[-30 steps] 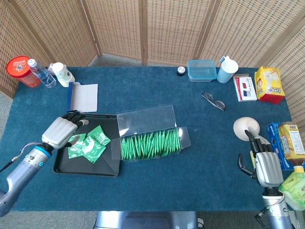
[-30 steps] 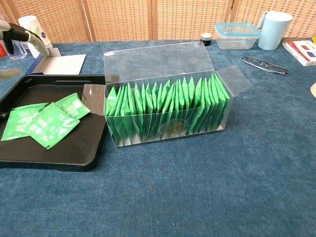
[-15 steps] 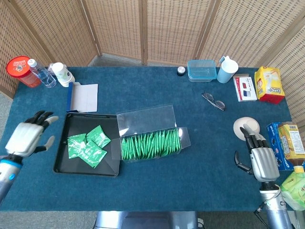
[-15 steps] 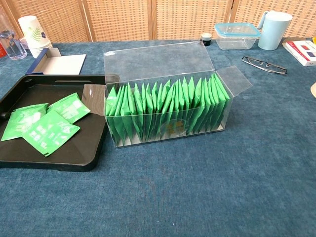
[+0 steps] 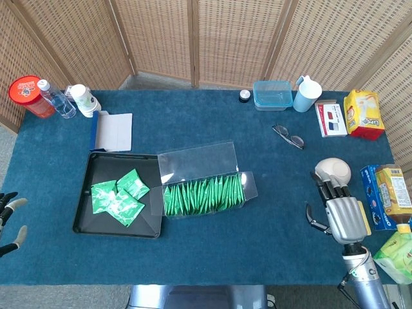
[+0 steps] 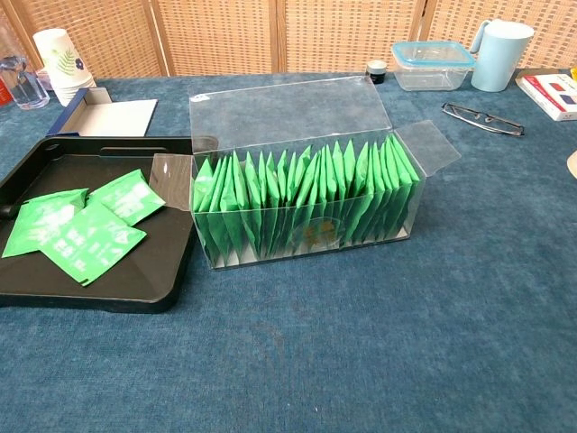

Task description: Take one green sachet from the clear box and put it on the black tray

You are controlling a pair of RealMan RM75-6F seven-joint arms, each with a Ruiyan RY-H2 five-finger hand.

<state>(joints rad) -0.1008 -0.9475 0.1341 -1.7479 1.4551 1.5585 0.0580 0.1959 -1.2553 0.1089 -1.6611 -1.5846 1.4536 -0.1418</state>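
Green sachets lay flat on black tray; left hand off worktop edge, fingers apart, empty. Right hand w/ fingers apart, empty.

Chest view: sachets overlapped; clear box packed tight, so another pick risks dragging neighbours.

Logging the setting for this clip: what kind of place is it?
Probably a staged indoor test setup, not a real home or shop: woven screen panels close off a blue-covered table strewn with unrelated props such as glasses and snack boxes.
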